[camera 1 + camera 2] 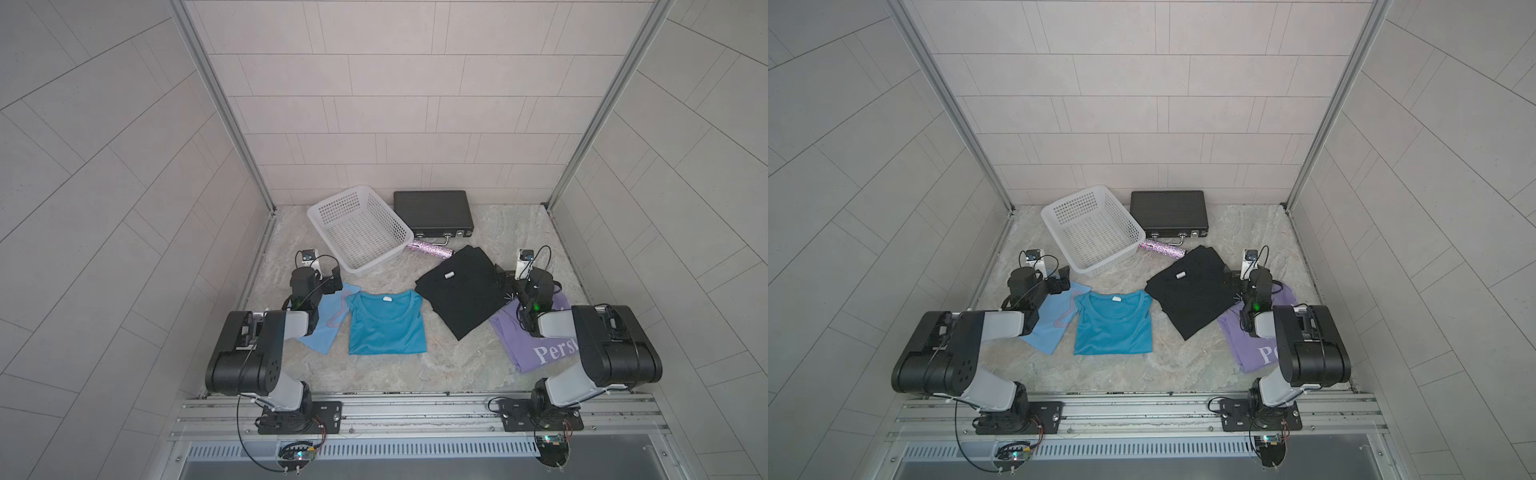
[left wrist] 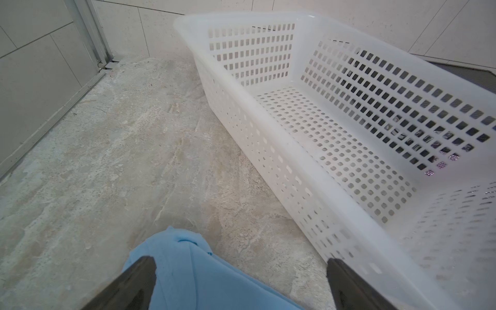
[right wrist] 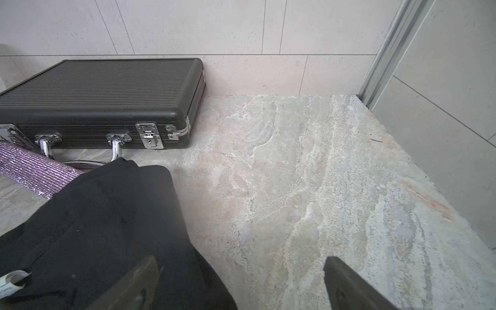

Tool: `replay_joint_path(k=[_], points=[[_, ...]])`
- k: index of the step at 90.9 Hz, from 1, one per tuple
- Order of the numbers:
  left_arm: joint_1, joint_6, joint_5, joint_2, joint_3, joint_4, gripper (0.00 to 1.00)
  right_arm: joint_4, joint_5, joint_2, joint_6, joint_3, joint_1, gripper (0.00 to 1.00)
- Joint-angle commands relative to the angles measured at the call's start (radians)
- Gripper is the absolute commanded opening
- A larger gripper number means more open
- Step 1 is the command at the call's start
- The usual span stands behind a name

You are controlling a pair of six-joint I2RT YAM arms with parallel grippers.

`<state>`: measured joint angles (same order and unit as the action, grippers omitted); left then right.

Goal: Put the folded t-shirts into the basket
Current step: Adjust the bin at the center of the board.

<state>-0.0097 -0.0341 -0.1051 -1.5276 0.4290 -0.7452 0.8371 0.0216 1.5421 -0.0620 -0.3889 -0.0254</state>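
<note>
Left wrist view, Mia asks: how do the jaws of the left gripper (image 2: 241, 264) stand?

Tom: Spread wide, with nothing pinched. One finger hangs over a corner of the light blue t-shirt (image 2: 193, 276), and the other shows in front of the near wall of the basket (image 2: 268, 150). Whether either finger touches the cloth cannot be told.

Mia: And the right gripper (image 3: 240, 260)?

Tom: In the right wrist view its jaws are spread as well and hold nothing. One finger is over the edge of the black t-shirt (image 3: 107, 228), the other over bare table (image 3: 295, 174).

Mia: Where does the basket sit?

Tom: In both top views it stands empty at the far left of the table, turned at an angle. The black briefcase (image 1: 432, 210) is just beside it, against the back wall. A glittery roll (image 1: 430, 250) lies near the basket's corner, in front of the briefcase handle.

Mia: And the shirts?

Tom: All four lie on the table, outside the basket. The light blue one touches the teal t-shirt (image 1: 386, 328). The black one lies to the right of the teal. The lavender t-shirt (image 1: 528, 345), with white lettering, is partly hidden under the right arm.
</note>
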Motion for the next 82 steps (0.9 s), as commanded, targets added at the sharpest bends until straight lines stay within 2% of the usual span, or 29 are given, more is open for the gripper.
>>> replay_joint_path(k=[1, 58, 65, 73, 82], points=[[-0.007, 0.014, 0.005, -0.003, 0.022, 0.02, 1.0, -0.004, -0.005, -0.009, -0.003, -0.008, 0.004, 1.0], [-0.006, 0.015, 0.014, 0.005, 0.017, 0.016, 1.0, -0.003, -0.004, -0.009, -0.003, -0.009, 0.004, 1.0], [-0.004, -0.007, -0.018, 0.043, 0.03, 0.063, 1.0, 0.012, 0.012, -0.021, -0.003, -0.01, 0.004, 1.0], [0.017, -0.028, -0.012, 0.138, 0.065, 0.197, 1.0, -0.236, 0.032, -0.143, 0.009, -0.086, 0.004, 1.0], [0.039, -0.008, -0.012, 0.267, 0.137, 0.424, 1.0, -0.606, 0.016, -0.26, -0.007, -0.277, 0.004, 1.0]])
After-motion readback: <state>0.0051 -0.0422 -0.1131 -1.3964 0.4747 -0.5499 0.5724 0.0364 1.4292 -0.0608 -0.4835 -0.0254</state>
